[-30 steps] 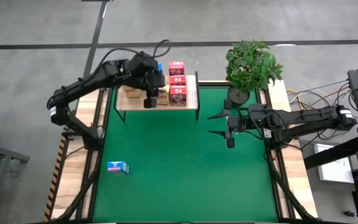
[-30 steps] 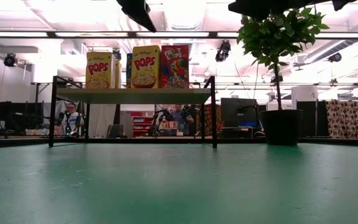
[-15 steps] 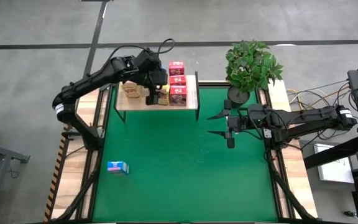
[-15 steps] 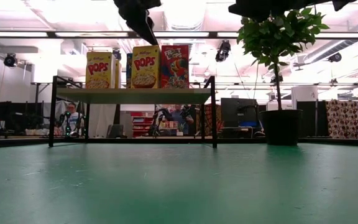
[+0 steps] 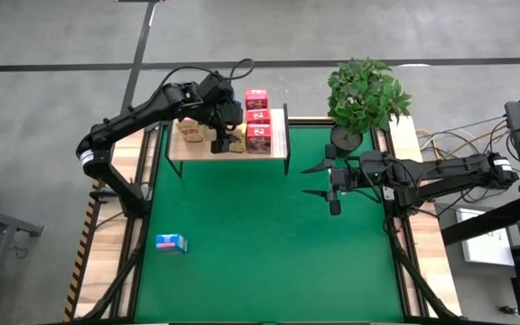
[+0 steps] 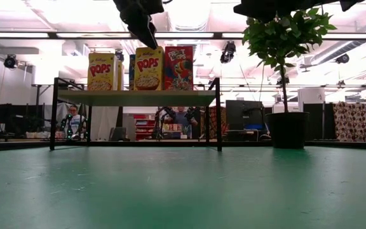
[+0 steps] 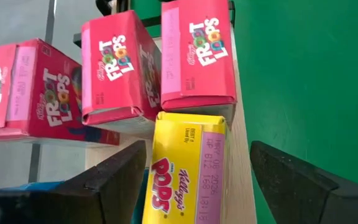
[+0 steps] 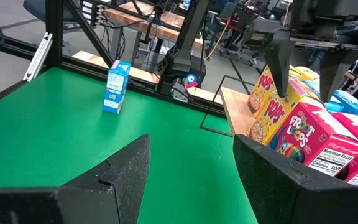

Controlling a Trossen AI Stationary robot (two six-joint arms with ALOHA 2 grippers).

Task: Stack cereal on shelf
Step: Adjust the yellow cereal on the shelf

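Now lowered slightly over yellow box [image 7: 188, 171] on shelf [image 5: 278, 149], left gripper [image 5: 217, 144] fingers apart, empty. About to grasp the yellow box; blue box [image 5: 171, 242] lower left remaining. Right gripper [image 5: 319, 181] half open, idle centre-right.

1. Shelf [image 5: 278, 149] stands at the mat's [image 5: 269, 244] far edge, left of centre.
2. Cereal boxes [image 5: 257, 117] stand in rows on the shelf, on both its left and right.
3. One lone box [image 5: 171, 242] stands on the mat, near left.
4. Potted plant [image 5: 364, 95] stands right of the shelf, at the far right.
5. Left gripper [image 5: 218, 142] hangs above the shelf; right gripper [image 5: 319, 181] hovers over the mat, right of centre.
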